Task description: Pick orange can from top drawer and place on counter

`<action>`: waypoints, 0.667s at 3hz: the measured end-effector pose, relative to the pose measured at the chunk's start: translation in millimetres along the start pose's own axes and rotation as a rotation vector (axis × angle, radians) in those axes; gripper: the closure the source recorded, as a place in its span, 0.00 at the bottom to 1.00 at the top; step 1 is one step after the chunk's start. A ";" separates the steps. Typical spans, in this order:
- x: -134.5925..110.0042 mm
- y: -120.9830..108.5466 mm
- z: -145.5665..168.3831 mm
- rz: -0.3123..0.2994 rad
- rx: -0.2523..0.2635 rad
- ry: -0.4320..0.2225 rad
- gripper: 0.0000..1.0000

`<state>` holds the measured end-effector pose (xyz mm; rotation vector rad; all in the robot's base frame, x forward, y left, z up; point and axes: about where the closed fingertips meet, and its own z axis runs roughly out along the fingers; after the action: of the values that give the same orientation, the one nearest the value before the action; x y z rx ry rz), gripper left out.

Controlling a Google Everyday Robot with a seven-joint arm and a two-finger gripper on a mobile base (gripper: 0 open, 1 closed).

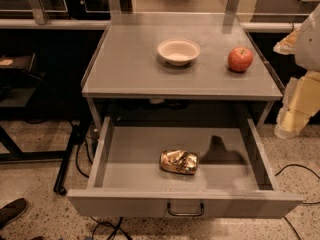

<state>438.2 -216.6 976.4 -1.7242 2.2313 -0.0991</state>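
Observation:
The orange can, gold-orange and crumpled, lies on its side on the floor of the top drawer, near the middle front. The drawer is pulled fully open, with a dark loop handle on its front panel. The grey counter stands above and behind it. My gripper, pale yellow under a white arm, hangs at the right edge of the view, outside the drawer's right wall and above the floor, well apart from the can.
A white bowl sits mid-counter and a red apple at its right. Black cables and a black stand leg lie on the speckled floor to the left. A shoe tip shows at bottom left.

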 end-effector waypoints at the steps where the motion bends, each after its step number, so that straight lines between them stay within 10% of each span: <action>1: 0.0 0.0 0.0 0.000 0.000 0.000 0.00; 2: -14.3 -19.3 0.2 -0.020 0.043 0.039 0.00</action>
<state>459.4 -208.1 983.9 -1.7370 2.2228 -0.1859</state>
